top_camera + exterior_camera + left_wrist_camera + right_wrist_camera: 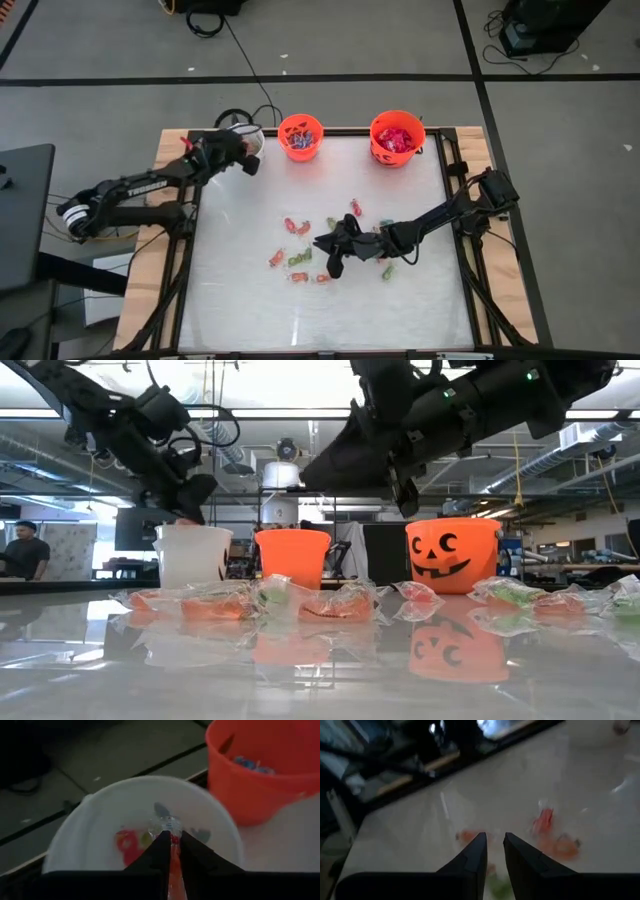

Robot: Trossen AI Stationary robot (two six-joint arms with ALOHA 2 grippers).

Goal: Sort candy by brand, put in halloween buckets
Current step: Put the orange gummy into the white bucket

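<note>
Left claw (172, 851) hangs over the white bucket (247, 137) at the table's (240, 310) far left corner, arm reaching in from the left, fingers pinching a clear-wrapped candy (169, 826). Right claw (333, 256) hovers above the loose candies (297, 228) mid-table, arm stretched leftward, fingers slightly parted and holding nothing.

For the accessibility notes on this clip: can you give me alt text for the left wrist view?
The left pincer hangs over the white bucket, its fingers pinching a clear-wrapped candy; another wrapped sweet lies inside. Beside it stands an orange bucket with blue pieces inside.
</note>
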